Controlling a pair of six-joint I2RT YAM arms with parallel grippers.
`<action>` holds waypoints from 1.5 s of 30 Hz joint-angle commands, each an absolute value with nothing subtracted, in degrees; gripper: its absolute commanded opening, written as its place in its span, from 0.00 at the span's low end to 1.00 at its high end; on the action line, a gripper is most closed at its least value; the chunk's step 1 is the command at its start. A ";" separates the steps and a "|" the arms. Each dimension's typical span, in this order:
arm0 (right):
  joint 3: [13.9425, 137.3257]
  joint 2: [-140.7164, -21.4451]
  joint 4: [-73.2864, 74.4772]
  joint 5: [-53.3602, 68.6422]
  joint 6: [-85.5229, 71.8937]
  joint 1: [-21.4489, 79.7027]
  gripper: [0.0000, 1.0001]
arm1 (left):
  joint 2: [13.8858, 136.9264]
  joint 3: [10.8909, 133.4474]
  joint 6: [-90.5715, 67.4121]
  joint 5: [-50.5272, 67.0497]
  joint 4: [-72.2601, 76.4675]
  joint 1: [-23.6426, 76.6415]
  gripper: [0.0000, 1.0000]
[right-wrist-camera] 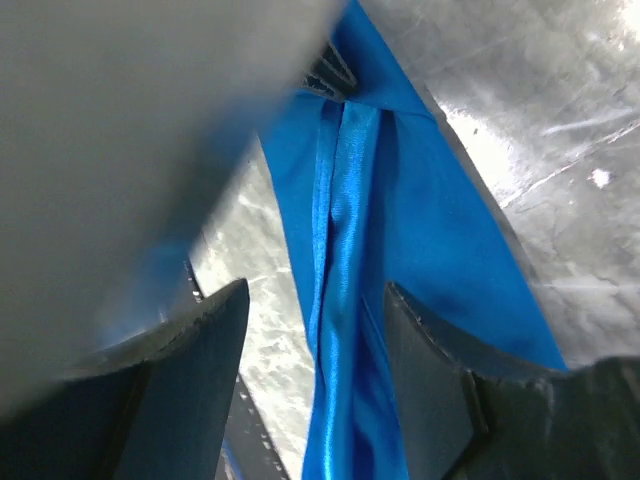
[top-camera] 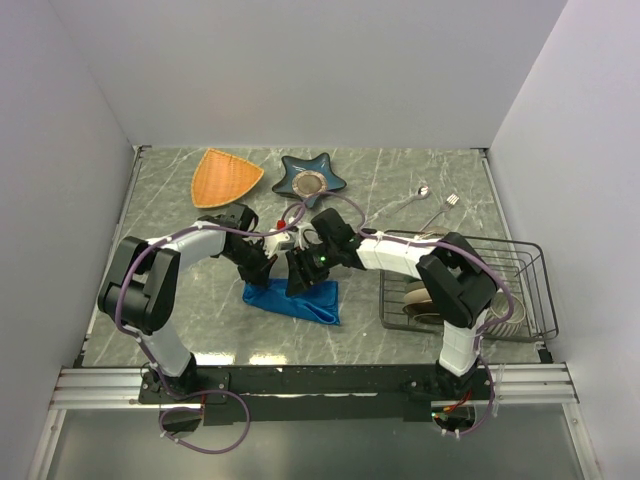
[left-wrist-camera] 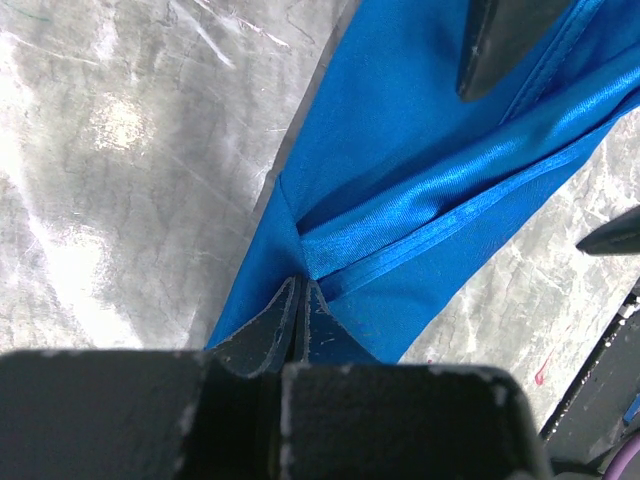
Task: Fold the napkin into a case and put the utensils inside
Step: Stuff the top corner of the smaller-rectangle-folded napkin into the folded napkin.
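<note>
The bright blue napkin (top-camera: 292,300) lies bunched and partly folded on the table in front of both arms. My left gripper (left-wrist-camera: 300,285) is shut on a folded edge of the napkin (left-wrist-camera: 420,190). My right gripper (right-wrist-camera: 318,310) is open, its fingers (right-wrist-camera: 440,370) astride a raised fold of the napkin (right-wrist-camera: 350,250) without closing on it. In the top view both grippers meet over the napkin's upper edge, left (top-camera: 262,268) and right (top-camera: 297,278). The silver spoon (top-camera: 412,198) and fork (top-camera: 440,212) lie at the far right of the table.
An orange triangular dish (top-camera: 224,177) and a dark star-shaped dish (top-camera: 309,178) sit at the back. A black wire rack (top-camera: 520,290) holding plates stands at the right. A small red part of my own hardware shows near the left wrist.
</note>
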State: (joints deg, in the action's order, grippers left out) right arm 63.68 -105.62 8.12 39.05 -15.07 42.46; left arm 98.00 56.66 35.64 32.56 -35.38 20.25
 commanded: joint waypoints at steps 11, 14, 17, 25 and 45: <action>61.00 -104.51 5.90 33.13 -12.12 45.79 0.56 | 100.63 55.37 38.23 29.79 -36.56 19.78 0.01; 59.07 -102.58 4.93 34.10 -13.09 45.62 0.57 | 100.81 55.63 38.15 29.97 -36.47 19.69 0.01; 56.87 -100.64 3.61 34.89 -13.71 45.53 0.60 | 100.90 55.99 38.14 30.06 -36.56 19.69 0.01; 53.17 -98.09 2.55 34.54 -13.36 45.44 0.61 | 100.90 55.81 38.32 30.15 -36.65 19.60 0.01; 62.22 -103.88 9.49 31.90 -11.69 45.36 0.00 | 100.64 56.51 38.32 30.59 -37.00 19.51 0.01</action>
State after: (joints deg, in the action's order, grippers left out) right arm 56.80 -102.06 8.03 32.12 -12.95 45.98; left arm 98.52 56.99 36.10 34.15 -35.94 19.20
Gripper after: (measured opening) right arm 0.016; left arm 0.013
